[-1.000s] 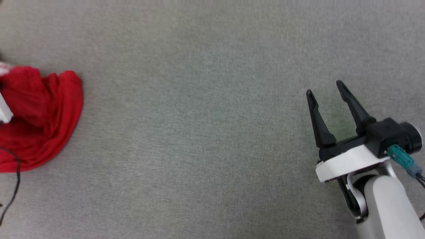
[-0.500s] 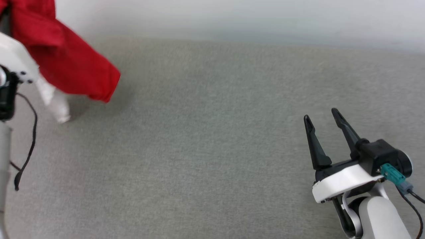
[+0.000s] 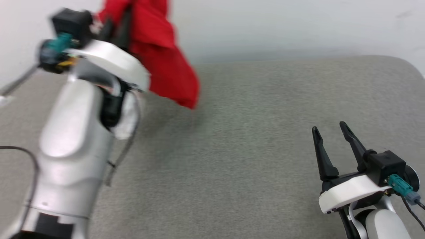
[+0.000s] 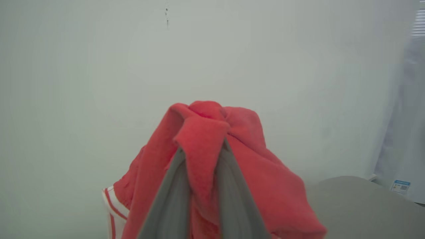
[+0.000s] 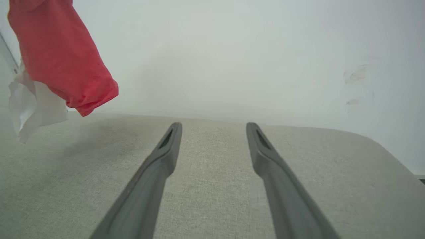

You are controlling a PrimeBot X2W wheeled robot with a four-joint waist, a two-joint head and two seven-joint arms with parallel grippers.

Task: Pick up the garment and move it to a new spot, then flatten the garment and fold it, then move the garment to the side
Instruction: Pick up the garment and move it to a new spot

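The red garment [image 3: 162, 63] hangs in the air at the upper left of the head view, bunched and blurred, its lower end above the grey surface. My left gripper [image 4: 201, 146] is shut on the garment [image 4: 206, 132], whose red fabric drapes over both fingers; a white part with red stripes [image 4: 113, 205] hangs at the lower left of the left wrist view. In the right wrist view the garment [image 5: 63, 56] dangles at the upper left with a white part [image 5: 30, 106] below it. My right gripper [image 3: 328, 131] stands open and empty at the lower right, well above the surface.
A grey fabric-covered surface [image 3: 249, 149] spreads under both arms, with a rounded far right corner [image 3: 408, 66]. A pale wall [image 3: 282, 23] rises right behind it. A dark cable [image 3: 123, 152] hangs from my left arm.
My left arm has lifted the garment off the surface and carried it rightward and up. The head camera tilted up, bringing the wall into view. The right gripper stays open.
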